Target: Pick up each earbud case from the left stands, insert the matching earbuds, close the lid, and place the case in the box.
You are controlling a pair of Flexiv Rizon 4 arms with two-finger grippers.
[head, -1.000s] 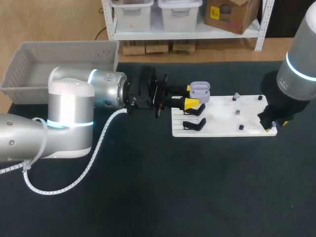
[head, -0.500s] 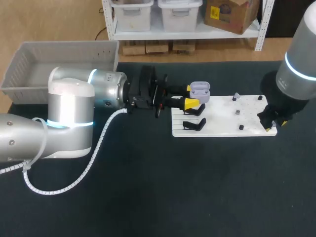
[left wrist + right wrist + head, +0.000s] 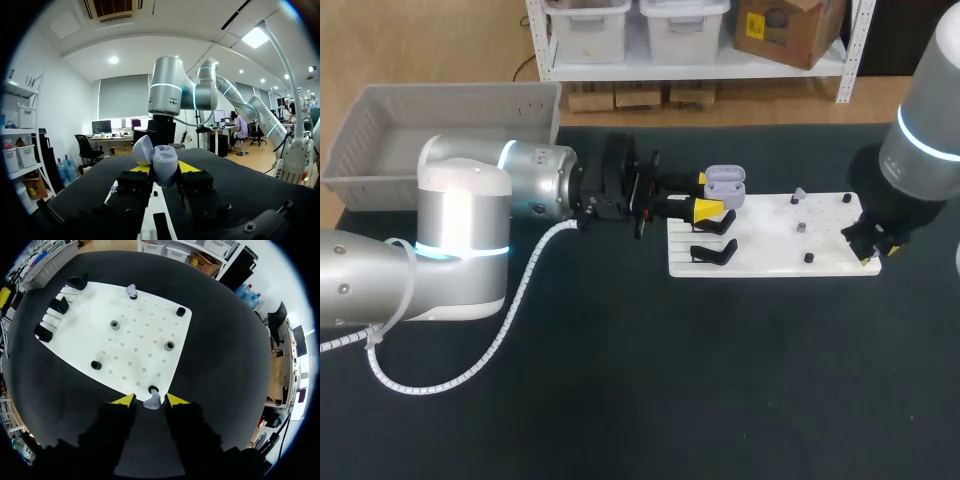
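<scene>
While left claw (image 3: 705, 194) flanks case (image 3: 725, 181), grip unclear, downturned right claw (image 3: 149, 399) gapes astride earbud (image 3: 152, 402).

The lilac earbud case (image 3: 725, 181) looks smooth plastic, the white board (image 3: 770, 245) matt, the table (image 3: 670, 380) dark cloth.

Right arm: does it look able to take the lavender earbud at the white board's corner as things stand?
Probably yes. The right gripper straddles the lavender earbud by its black holder, with a finger open on either side and nothing else between them.
</scene>
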